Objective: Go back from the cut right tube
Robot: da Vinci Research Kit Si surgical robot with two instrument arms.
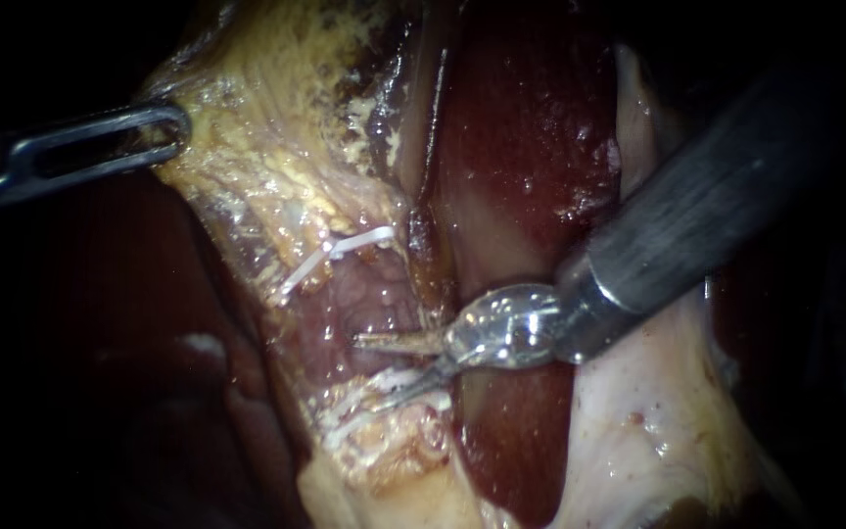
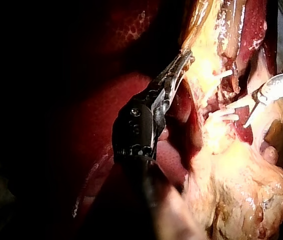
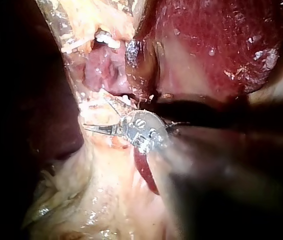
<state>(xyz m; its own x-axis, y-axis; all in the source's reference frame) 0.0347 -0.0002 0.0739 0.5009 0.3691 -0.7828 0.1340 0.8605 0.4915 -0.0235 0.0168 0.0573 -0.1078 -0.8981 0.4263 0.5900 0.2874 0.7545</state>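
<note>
Roughly up and down in the endoscope view runs the tube (image 1: pixel 369 309), a pink, raw-looking stretch set in yellow fatty tissue (image 1: pixel 266 118). Its long axis goes from the upper clip (image 1: pixel 340 247) to the lower clip (image 1: pixel 369 402), both white and lying across it. The tube sits just beside the dark red liver (image 1: pixel 531 127), on the side of the liver's near edge. Whether it is parted between the clips is hard to make out; only a small hollow shows there.

The right instrument (image 1: pixel 367 372) comes down from the upper right. Its thick grey shaft slopes towards the tube and its shiny wrist rests over the liver's edge. Its tool is two thin blades spread in a narrow V, with a clear gap and nothing held. The upper blade points at the middle of the tube. The lower blade reaches the lower clip, and I cannot tell if it touches it. In the right wrist view the blades (image 3: pixel 94 111) lie ahead of the wrist and the shaft behind is a dark blur.

The left instrument (image 1: pixel 176 125) lies almost level, well apart from the tube. Its slotted tool is closed on the edge of the yellow fatty tissue. The left wrist view shows both jaws (image 2: pixel 183 59) clamped on that edge from two sides. Its shaft is cut off at the view's left side and lost in shadow.
</note>
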